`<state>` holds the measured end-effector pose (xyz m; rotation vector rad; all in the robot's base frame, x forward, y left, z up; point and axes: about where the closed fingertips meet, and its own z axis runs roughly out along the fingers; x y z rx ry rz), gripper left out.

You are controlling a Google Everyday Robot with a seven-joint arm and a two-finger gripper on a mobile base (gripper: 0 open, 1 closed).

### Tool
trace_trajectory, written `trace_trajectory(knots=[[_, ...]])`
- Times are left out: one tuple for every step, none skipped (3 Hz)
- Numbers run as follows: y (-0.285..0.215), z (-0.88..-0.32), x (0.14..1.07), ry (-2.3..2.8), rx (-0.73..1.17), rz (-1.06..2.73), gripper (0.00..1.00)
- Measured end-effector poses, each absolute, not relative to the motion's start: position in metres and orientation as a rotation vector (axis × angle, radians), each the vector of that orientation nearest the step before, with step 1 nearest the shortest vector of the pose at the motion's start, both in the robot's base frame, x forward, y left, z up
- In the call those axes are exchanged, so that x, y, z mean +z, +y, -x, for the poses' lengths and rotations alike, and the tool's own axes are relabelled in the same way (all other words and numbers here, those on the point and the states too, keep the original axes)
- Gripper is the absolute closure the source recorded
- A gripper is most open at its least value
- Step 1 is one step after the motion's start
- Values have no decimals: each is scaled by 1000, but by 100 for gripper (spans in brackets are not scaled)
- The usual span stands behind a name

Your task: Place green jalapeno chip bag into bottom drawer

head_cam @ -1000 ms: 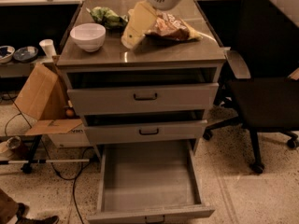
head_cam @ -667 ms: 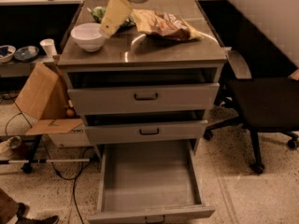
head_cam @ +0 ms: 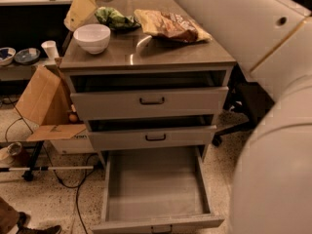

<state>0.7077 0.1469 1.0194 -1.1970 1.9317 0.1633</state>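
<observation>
The green jalapeno chip bag (head_cam: 115, 18) lies wrinkled at the back of the cabinet top, between the white bowl (head_cam: 91, 37) and the larger tan-and-brown chip bag (head_cam: 168, 25). My gripper (head_cam: 81, 9), pale yellow, hangs at the top left, just left of the green bag and behind the bowl; nothing shows in it. The bottom drawer (head_cam: 154, 191) is pulled fully out, showing a plain grey inside with nothing in it.
My pale arm (head_cam: 273, 106) fills the right side of the view. The top drawer (head_cam: 151, 100) and middle drawer (head_cam: 155, 136) stand slightly open. A cardboard box (head_cam: 43, 97), cables and a stand sit on the floor at the left.
My gripper has moved left across the cabinet top, from over the tan bag to left of the green bag. My arm has swung into the right side of the view.
</observation>
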Motion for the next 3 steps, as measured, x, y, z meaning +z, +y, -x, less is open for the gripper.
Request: trace_trajectory(knots=[[165, -726, 1011, 2005, 225, 1061, 0], [165, -726, 1011, 2005, 225, 1061, 0], [159, -725, 1010, 2027, 180, 1010, 0]])
